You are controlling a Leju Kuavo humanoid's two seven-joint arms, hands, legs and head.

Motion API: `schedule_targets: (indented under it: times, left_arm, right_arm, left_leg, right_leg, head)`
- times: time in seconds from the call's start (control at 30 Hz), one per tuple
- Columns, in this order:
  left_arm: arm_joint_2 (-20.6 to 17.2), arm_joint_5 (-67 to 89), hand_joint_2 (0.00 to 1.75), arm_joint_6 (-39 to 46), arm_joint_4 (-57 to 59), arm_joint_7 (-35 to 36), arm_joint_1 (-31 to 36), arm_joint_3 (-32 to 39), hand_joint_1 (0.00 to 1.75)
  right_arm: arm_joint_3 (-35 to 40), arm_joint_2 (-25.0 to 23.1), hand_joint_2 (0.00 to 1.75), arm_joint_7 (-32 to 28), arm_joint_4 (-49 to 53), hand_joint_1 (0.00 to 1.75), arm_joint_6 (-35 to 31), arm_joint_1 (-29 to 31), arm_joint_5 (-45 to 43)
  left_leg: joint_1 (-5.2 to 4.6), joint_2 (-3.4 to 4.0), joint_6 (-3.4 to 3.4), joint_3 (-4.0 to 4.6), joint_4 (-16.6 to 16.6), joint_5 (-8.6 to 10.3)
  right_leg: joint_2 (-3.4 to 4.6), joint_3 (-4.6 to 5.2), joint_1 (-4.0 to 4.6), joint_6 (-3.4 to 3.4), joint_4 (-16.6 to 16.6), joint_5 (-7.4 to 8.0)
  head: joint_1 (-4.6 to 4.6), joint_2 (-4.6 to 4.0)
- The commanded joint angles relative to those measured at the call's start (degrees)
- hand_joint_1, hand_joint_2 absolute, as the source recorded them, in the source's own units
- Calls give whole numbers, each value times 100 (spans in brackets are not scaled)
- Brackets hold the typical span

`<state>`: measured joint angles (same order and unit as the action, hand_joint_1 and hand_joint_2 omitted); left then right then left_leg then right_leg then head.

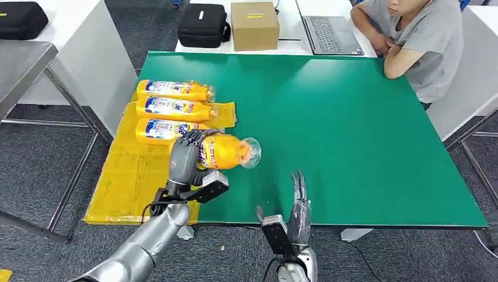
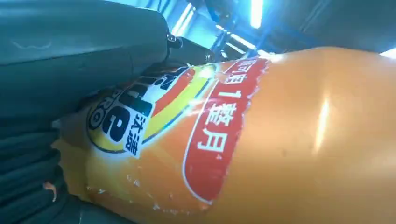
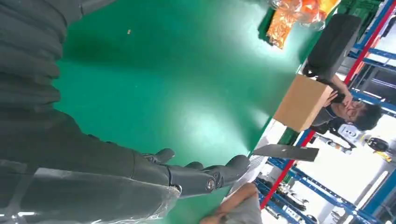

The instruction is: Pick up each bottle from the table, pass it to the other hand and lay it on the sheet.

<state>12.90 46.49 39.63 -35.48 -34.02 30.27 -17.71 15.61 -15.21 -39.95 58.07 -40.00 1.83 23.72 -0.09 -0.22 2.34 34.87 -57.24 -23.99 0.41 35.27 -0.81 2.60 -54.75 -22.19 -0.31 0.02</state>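
Three bottles (image 1: 174, 90) lie side by side on the yellow sheet (image 1: 126, 176). The left hand (image 1: 185, 154) grips a fourth bottle (image 1: 226, 151) above the table's (image 1: 352, 129) left edge, beside them. The right hand (image 1: 299, 205) is empty, fingers straight, over the near edge.

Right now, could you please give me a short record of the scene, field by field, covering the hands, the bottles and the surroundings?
left hand: holds an orange bottle on its side, over the edge of the yellow sheet
right hand: holds nothing, fingers straight, above the near edge of the green table
bottles on sheet: three, lying side by side
behind the table: black case, cardboard box, laptop
person: seated at the far right corner, arms on the table
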Motion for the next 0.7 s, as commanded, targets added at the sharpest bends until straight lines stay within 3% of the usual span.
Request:
schedule_targets:
  times: [0.03, 0.2, 0.37, 0.47, 0.7]
  left_arm:
    - [-532, 1171, 175, -98, 1720, 1050, 575, 129, 175]
    - [-692, 1579, 175, -931, 2036, 1601, 849, -224, 175]
    - [-692, 1579, 175, -931, 2036, 1601, 849, -224, 175]
    - [-843, 1787, 175, -1416, 2119, 1815, 969, -419, 175]
    - [-1033, 2475, 175, -1416, 2202, 2006, 1015, -1035, 175]
  right_arm:
    - [130, 186, 175, -5, -163, 0, 0, -18, -185]
    - [142, 181, 175, -5, -147, 0, 0, -9, -251]
    - [142, 181, 175, -5, -147, 0, 0, -9, -251]
    - [145, 215, 175, -5, -135, 0, 0, -26, -300]
    - [185, 269, 175, -5, -125, 0, 0, -89, -363]
  left_leg:
    - [7, 9, -15, -39, 6, -13]
    - [7, 2, -12, -15, 2, -3]
    - [7, 1, -17, -30, 3, -8]
    - [7, 9, -19, -28, 2, -8]
    - [7, 10, -21, -33, 4, -5]
  right_leg:
    - [4, -35, 8, -13, 3, -13]
    - [2, -14, 6, -9, 1, -7]
    - [1, -30, 6, -14, 1, -13]
    - [10, -24, 7, -15, -1, -9]
    - [9, -23, 7, -14, -7, -8]
  head:
    - [0, 0]
    - [0, 0]
    - [2, 0]
    - [0, 0]
    - [0, 0]
